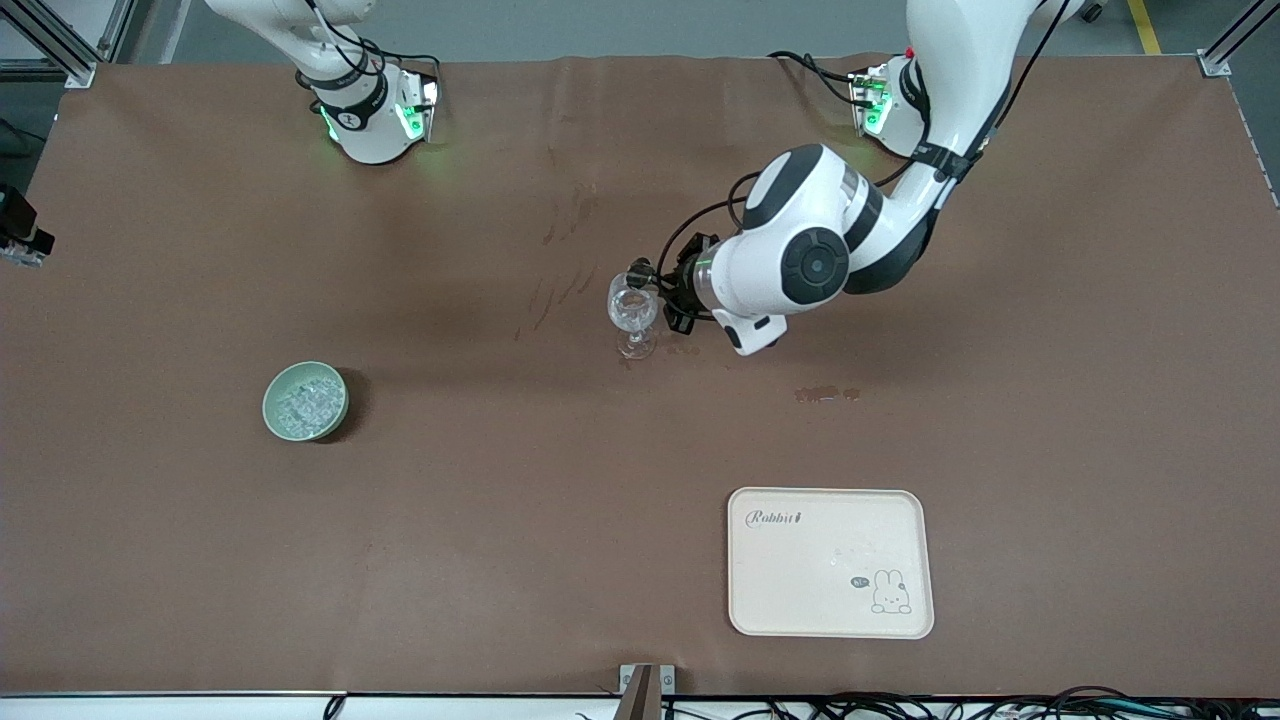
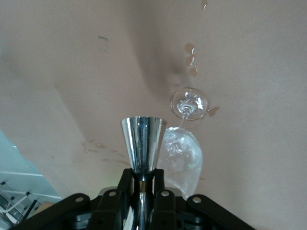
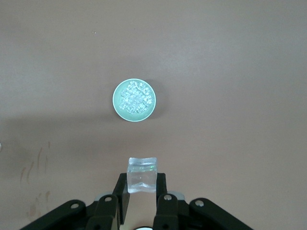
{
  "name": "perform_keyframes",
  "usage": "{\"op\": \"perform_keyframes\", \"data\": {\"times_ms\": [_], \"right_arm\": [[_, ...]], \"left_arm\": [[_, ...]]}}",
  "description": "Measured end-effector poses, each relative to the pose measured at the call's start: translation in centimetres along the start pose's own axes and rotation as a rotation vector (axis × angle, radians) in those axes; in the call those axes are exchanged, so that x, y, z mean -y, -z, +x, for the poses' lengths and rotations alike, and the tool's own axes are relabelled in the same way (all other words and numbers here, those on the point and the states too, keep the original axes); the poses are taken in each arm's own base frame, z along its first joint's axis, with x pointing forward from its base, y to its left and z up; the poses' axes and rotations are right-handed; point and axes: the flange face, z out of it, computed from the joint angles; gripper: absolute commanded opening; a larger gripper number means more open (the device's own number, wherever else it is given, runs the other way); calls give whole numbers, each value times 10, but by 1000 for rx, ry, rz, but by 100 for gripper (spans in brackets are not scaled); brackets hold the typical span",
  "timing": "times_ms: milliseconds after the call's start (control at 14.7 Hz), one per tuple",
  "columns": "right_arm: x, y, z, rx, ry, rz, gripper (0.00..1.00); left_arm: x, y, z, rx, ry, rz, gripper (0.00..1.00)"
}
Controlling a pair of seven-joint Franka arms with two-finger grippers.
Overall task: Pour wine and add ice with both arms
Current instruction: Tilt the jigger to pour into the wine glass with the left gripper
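Observation:
My left gripper point(image 1: 668, 290) is shut on the waist of a shiny metal jigger point(image 1: 639, 270), held tipped sideways at the rim of the clear stemmed glass point(image 1: 633, 314) standing mid-table. In the left wrist view the jigger point(image 2: 143, 143) sticks out from the gripper point(image 2: 143, 181), with the glass point(image 2: 184, 153) close beside it. My right gripper point(image 3: 141, 186) is shut on one clear ice cube point(image 3: 142, 173), high above the table. The pale green bowl point(image 3: 113, 100) of ice point(image 3: 135, 99) lies far below it. The bowl point(image 1: 272, 415) sits toward the right arm's end. The right gripper is partly cut off at the left edge of the front view.
A cream tray point(image 1: 830, 600) with a rabbit print lies nearer the front camera than the glass, toward the left arm's end. Dark wet stains point(image 1: 826, 394) mark the brown cloth between glass and tray. The black device point(image 1: 20, 235) at the front view's left edge is my right gripper.

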Motion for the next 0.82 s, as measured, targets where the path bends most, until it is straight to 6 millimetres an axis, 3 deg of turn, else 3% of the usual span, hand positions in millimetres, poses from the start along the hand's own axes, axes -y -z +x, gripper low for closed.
{"op": "perform_keyframes", "data": {"times_ms": [817], "right_arm": [[0,0,0,0,0,0,0]], "left_arm": [[0,-6,2,-57,49,-9,0]]}}
